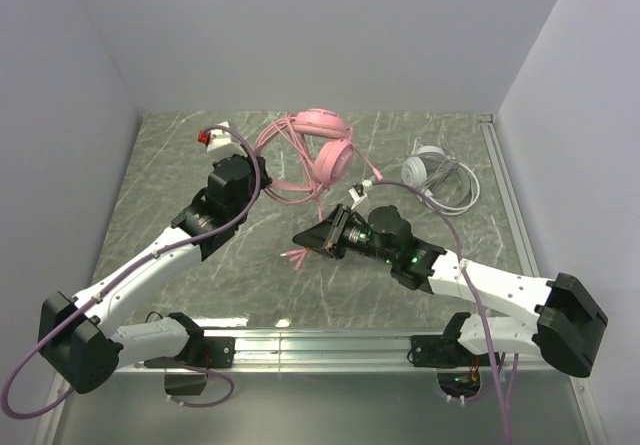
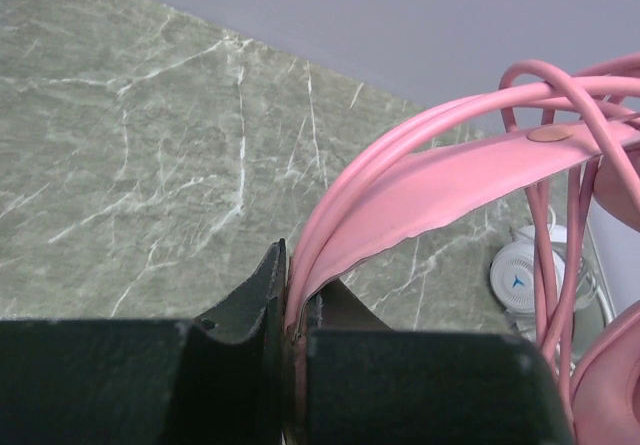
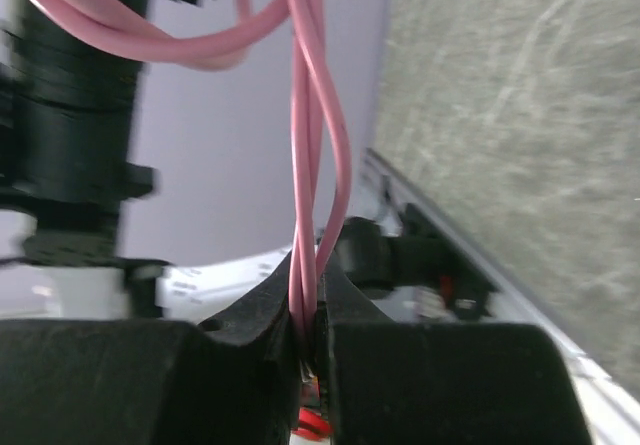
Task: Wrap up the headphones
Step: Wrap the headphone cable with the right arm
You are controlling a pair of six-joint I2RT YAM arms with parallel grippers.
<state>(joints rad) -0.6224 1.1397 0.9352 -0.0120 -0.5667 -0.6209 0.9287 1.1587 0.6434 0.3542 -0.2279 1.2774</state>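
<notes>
The pink headphones (image 1: 328, 145) are held up above the back middle of the marble table, their long pink cord (image 1: 280, 175) looped around them. My left gripper (image 1: 252, 162) reaches in from their left. In the left wrist view it (image 2: 295, 310) is shut on the flat pink headband (image 2: 450, 185) together with strands of cord. My right gripper (image 1: 302, 237) sits nearer the front, in the middle. The right wrist view shows it (image 3: 318, 305) shut on two or three twisted strands of pink cord (image 3: 312, 165). The white-grey headphones (image 1: 430, 170) rest at the back right with their thin cord, untouched.
A small red and white piece (image 1: 211, 137) shows just beyond the left wrist. A metal rail (image 1: 505, 195) runs along the table's right edge and another along the front (image 1: 320, 343). Grey walls close in the back and sides. The white headphones (image 2: 520, 275) also appear behind the pink band.
</notes>
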